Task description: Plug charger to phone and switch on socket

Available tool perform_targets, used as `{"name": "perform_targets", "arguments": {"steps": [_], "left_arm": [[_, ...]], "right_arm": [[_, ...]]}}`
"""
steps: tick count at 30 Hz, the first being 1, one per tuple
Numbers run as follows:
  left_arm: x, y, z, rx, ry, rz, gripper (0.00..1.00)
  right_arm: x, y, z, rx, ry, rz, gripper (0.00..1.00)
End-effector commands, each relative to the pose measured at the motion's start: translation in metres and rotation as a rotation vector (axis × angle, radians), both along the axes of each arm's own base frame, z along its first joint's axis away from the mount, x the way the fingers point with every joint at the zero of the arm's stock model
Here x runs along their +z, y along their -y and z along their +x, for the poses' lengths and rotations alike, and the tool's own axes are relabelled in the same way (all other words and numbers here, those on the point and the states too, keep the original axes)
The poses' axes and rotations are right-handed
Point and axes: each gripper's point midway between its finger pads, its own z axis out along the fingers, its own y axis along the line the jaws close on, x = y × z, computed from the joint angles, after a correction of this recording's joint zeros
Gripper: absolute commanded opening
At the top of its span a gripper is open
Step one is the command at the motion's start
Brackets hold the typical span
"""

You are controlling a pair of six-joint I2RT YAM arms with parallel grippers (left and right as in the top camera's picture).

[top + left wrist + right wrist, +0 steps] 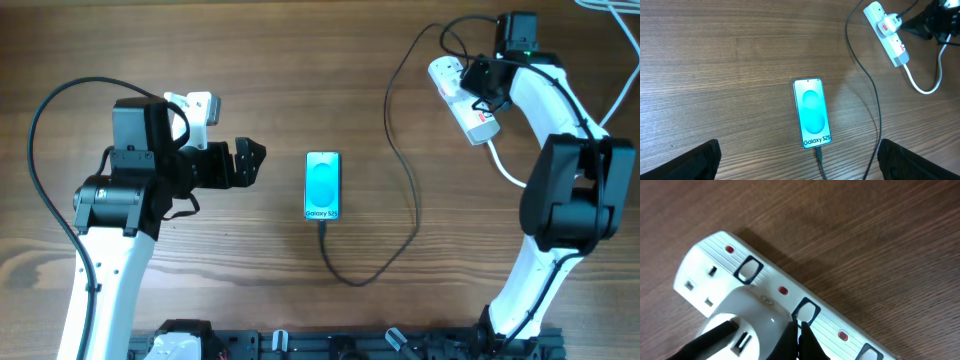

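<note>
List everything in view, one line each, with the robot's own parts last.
phone: one, cyan screen with a white band, flat at the middle of the table
charger cable: one, thin black, runs from the phone's near end and loops up toward the socket
socket: one, white strip with red marks, far right
white plug: one, seated in the socket
thick white lead: one, white, trails from the socket's end
table: one, brown wood grain
arms: two, white and black, one on each side
left gripper: one, black, open, left of the phone
right gripper: one, black, shut, tips at a socket switch
</note>
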Motion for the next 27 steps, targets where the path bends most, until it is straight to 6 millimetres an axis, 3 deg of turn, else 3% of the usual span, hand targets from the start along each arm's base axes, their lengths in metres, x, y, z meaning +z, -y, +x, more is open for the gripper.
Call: {"name": "perform_targets", "arguments": {"steps": [1,13,27], "left_arm": [[0.000,-0.003,0.000,0.015,-0.004,0.004,1.00],[0.000,-0.003,0.000,0.015,-0.005,0.004,1.00],[-0.002,-0.003,-0.002,0.015,-0.014,0.005,1.00]], "right_arm": [[-0.002,-0.001,0.008,0.011,0.007,-0.013,0.05],[-0.002,-0.001,0.012,0.012,0.024,-0.015,0.05],[-0.023,-0.005,0.006,0.023,-0.025,-0.012,0.04]]}}
